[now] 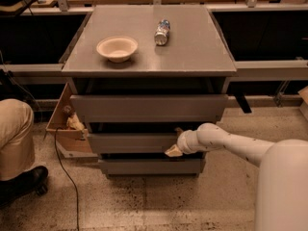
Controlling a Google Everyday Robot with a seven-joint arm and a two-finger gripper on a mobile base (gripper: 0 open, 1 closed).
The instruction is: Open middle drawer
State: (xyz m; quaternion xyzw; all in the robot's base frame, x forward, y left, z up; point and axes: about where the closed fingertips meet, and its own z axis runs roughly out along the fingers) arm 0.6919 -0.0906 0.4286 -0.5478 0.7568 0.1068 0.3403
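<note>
The grey cabinet has three handleless drawers stacked under its top. The middle drawer (pixel 130 142) has a plain flat front, between the tallest top drawer (pixel 144 108) and the shortest bottom drawer (pixel 144 166). My gripper (pixel 174 150) is at the right end of the middle drawer's front, at its lower edge, on the end of my white arm (pixel 226 141) that reaches in from the right. A dark gap shows above the middle drawer's front.
A white bowl (pixel 117 48) and a lying can (pixel 162 31) sit on the cabinet top (pixel 192 47). An open cardboard box (pixel 67 124) stands left of the cabinet. A seated person's leg and shoe (pixel 19 177) are at the left, and a cable (pixel 65 172) runs across the floor.
</note>
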